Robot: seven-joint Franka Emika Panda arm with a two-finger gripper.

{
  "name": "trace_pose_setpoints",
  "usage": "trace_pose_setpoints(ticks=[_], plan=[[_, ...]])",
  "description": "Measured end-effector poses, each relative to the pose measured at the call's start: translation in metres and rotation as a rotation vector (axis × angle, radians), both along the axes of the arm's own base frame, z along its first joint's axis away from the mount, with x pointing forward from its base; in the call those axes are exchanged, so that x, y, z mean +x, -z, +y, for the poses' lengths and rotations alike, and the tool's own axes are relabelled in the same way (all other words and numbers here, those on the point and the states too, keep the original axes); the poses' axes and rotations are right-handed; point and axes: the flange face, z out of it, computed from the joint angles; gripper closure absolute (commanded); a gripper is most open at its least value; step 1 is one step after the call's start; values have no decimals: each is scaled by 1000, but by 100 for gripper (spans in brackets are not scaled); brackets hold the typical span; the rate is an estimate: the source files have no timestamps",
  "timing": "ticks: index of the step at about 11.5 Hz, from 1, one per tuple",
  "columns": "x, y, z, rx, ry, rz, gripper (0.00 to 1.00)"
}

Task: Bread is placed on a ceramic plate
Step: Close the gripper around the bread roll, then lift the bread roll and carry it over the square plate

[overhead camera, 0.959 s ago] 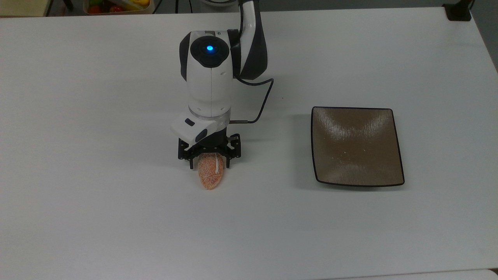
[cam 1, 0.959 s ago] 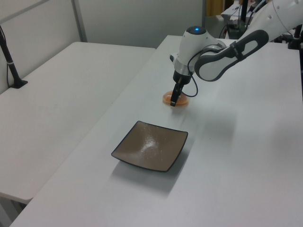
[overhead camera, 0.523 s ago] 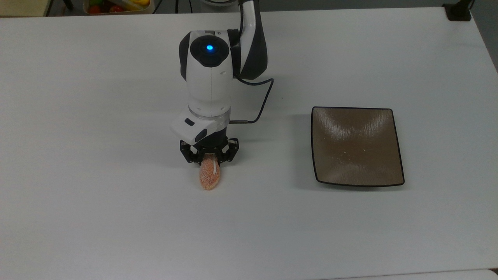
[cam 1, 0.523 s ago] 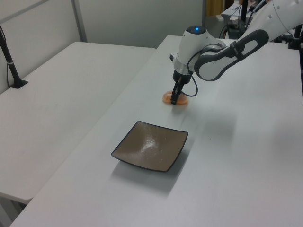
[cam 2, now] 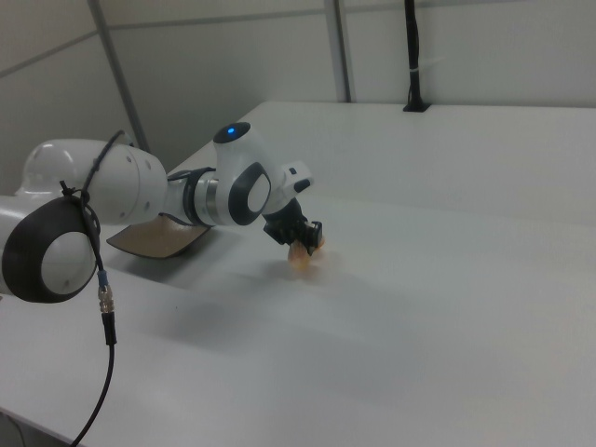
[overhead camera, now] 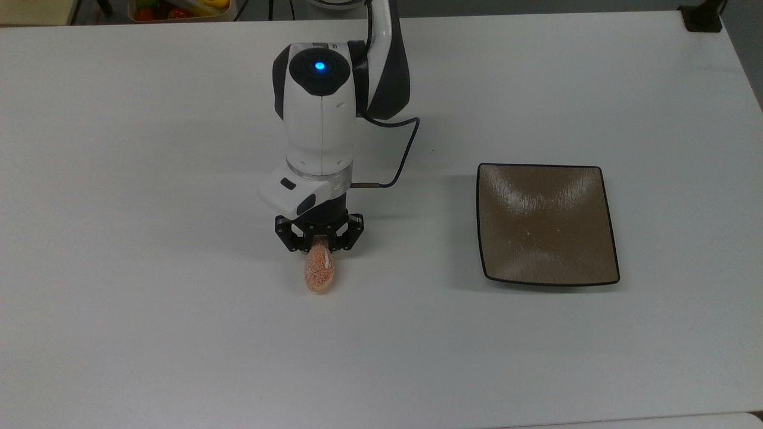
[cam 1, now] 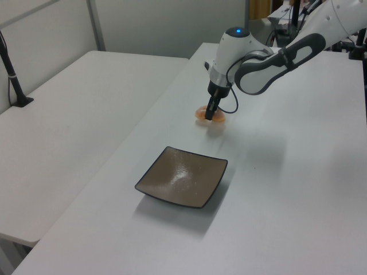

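Since a second ago my gripper (overhead camera: pixel 319 245) has narrowed from a wide spread and now pinches the bread (overhead camera: pixel 319 271) around its middle, holding it roughly level just above the white surface (overhead camera: pixel 149 333). Well apart, on the top view's right, the ceramic plate (overhead camera: pixel 546 223) sits bare.
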Motion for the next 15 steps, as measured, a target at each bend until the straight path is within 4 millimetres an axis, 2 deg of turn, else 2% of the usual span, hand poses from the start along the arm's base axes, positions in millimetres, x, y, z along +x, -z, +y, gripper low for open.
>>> trace_pose_setpoints(ticks=[3,5,7,9,11,13,15], plan=[[-5,-46,-1,-1,9,-16,94],[-17,-91,2,14,26,11,94],[-39,-137,17,39,28,67,93],[-64,-168,38,64,14,141,93],[-80,-178,62,73,-15,181,93],[-88,-174,92,77,-49,192,89],[-99,-164,135,85,-52,211,89]])
